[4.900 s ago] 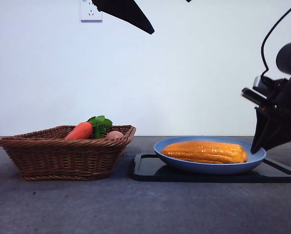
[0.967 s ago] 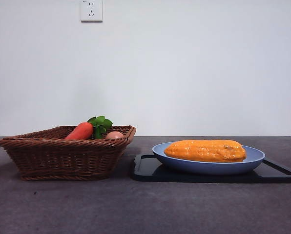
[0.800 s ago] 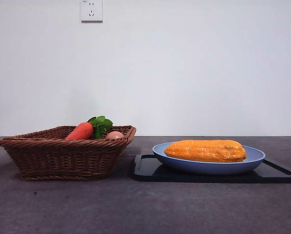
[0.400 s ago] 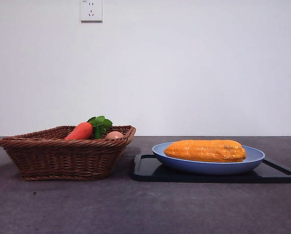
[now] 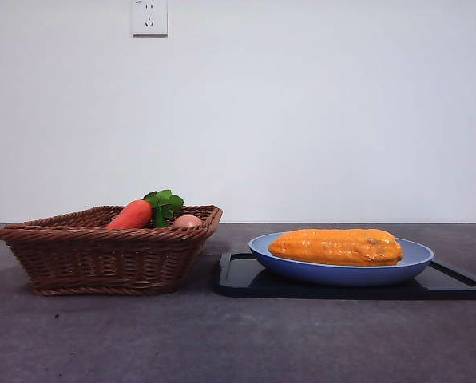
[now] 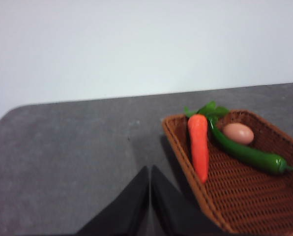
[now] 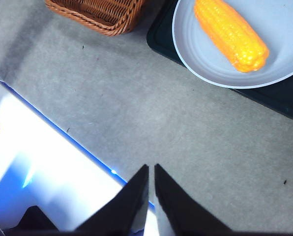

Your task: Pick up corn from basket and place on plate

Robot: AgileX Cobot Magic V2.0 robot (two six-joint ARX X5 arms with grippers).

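corn [image 5: 335,246] on plate [image 5: 341,272], basket [image 5: 102,255] left

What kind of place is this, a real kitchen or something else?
Probably a test bench for a robot, not a real kitchen. A bare grey table stands against a plain white wall with only a power socket. The corn and carrot look like plastic props, laid out neatly in a plate and a basket.

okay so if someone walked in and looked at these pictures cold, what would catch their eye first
Most striking is the orange-yellow corn lying lengthwise on the light-blue plate, which sits on a black tray at the right of the table. To its left stands the brown wicker basket, with a red-orange carrot and its green leaves poking above the rim. A green pepper and an egg lie beside the carrot.
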